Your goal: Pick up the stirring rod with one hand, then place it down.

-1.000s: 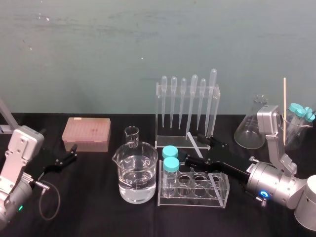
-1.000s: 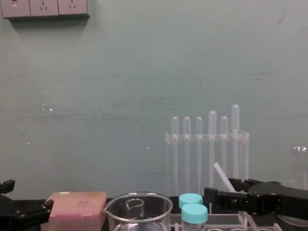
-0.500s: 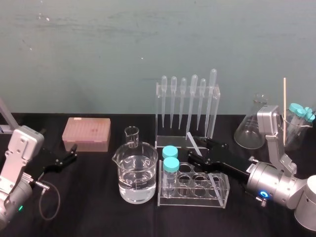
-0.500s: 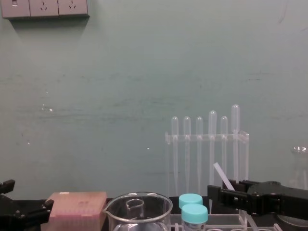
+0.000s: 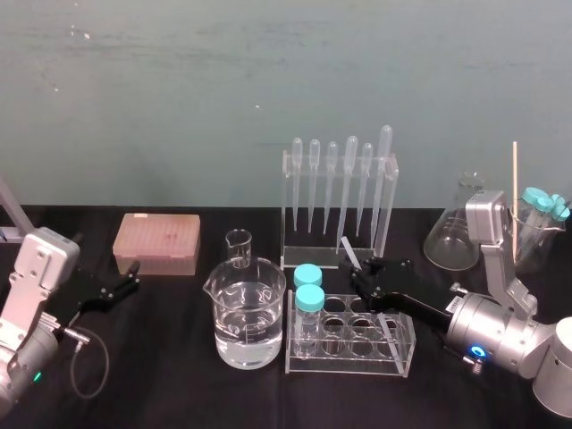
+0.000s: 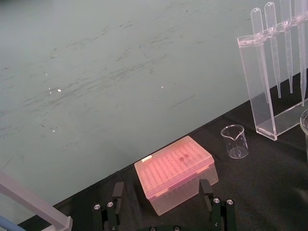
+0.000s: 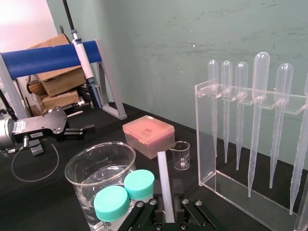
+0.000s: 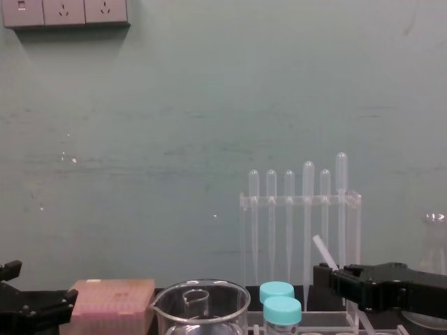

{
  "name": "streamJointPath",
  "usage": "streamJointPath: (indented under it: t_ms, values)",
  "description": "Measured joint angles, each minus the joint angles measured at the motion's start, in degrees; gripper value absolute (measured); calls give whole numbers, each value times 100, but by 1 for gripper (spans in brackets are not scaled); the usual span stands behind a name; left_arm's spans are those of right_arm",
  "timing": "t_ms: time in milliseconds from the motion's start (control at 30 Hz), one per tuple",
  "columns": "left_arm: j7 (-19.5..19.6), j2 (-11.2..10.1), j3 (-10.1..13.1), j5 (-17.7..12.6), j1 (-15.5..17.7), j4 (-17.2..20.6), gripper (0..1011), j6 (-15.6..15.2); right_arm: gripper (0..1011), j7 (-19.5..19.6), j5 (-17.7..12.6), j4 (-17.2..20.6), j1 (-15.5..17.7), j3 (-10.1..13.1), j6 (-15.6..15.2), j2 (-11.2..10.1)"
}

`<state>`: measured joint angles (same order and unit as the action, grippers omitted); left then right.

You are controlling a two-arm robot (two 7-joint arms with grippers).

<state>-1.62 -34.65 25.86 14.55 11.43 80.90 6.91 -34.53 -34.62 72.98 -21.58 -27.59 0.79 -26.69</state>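
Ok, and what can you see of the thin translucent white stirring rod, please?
The thin, straight, translucent white stirring rod looks like glass, even in thickness, with a plain flat end. It is tilted, its upper end pointing toward the clear pipette rack. The right gripper is shut on its upper-middle part. Its lower end is hidden, so contact with the black table cannot be told.

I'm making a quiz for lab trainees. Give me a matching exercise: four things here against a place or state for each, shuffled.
1 stirring rod
2 big beaker
3 pipettes
4 pink box

A hanging in a clear stand
B held by the right gripper
C part full of clear liquid
D near the open left gripper

Pairs: 1-B, 2-C, 3-A, 4-D
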Motion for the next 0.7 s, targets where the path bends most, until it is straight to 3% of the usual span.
streamJointPath:
  t_ms: [133,467,700]
  values:
    - [0,0,0,0,0,0,1000,0,69,0,0,0,0,0,2,0]
    - [0,0,0,0,0,0,1000,0,69,0,1,0,1,6,15,2]
    - [0,0,0,0,0,0,1000,0,69,-136,-136,-5,50,228,314,104]
